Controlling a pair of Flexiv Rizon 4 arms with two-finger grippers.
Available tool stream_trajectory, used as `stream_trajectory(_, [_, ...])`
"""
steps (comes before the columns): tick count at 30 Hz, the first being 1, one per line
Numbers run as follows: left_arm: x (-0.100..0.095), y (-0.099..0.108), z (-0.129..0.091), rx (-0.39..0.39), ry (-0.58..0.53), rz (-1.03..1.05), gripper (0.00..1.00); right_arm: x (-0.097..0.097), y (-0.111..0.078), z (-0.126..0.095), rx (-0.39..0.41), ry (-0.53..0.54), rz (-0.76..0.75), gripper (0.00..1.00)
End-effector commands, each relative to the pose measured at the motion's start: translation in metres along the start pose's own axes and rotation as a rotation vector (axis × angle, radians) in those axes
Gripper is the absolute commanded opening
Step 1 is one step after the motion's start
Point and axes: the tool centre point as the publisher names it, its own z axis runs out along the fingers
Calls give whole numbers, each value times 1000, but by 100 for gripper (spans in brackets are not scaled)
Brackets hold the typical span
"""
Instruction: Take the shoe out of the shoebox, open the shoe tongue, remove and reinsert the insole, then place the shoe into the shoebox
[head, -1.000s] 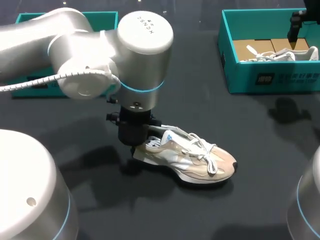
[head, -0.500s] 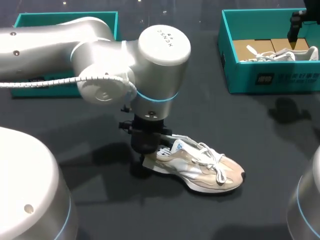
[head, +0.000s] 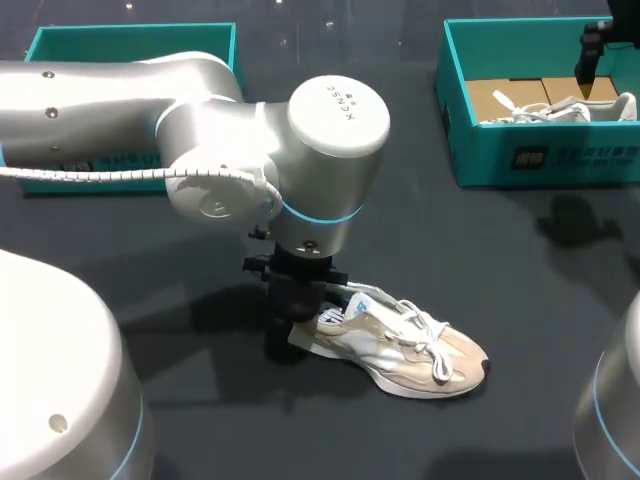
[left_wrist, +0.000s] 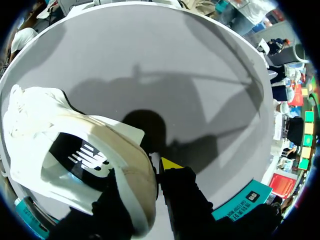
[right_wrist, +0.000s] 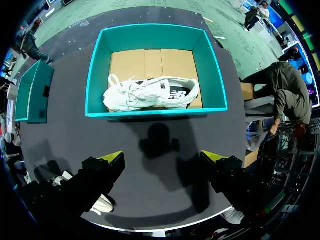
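One shoe (head: 400, 345) lies on the desk (head: 470, 250), its heel clamped in the left gripper (head: 295, 335). Both have shifted rightward and nearer the camera since a second ago. Well apart from that gripper, the shoebox (head: 545, 165) holds a second shoe (head: 560, 108) on cardboard. The left wrist view shows the heel collar pinched inside the gripper. The right wrist view shows the right gripper (right_wrist: 162, 159), released, hovering before the shoebox.
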Motion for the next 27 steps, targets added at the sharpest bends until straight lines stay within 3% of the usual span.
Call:
stream_trajectory(1, [-7, 2, 8, 9, 15, -5, 0, 0, 0, 0, -1, 0, 0, 100])
stream_trajectory(3, [-7, 3, 9, 9, 16, -8, 0, 0, 0, 0, -1, 0, 0, 100])
stream_trajectory(5, [-6, 3, 10, 10, 14, -10, 24, 0, 0, 0, -1, 0, 0, 100])
stream_trajectory(8, [-6, 4, 11, 9, 12, -14, 43, 0, 0, 0, -1, 0, 0, 100])
stream_trajectory(9, [-5, 4, 9, 9, 10, -16, 53, 0, 0, 0, -1, 0, 0, 100])
stream_trajectory(11, [-2, 5, 3, 9, -6, -23, 100, 0, 0, 0, -1, 0, 0, 100])
stream_trajectory(19, [22, 14, -45, 54, -121, -108, 100, 0, 0, 0, -1, 0, 0, 100])
stream_trajectory(27, [59, 26, -80, 258, -239, -303, 100, 0, 0, 0, -1, 0, 0, 100])
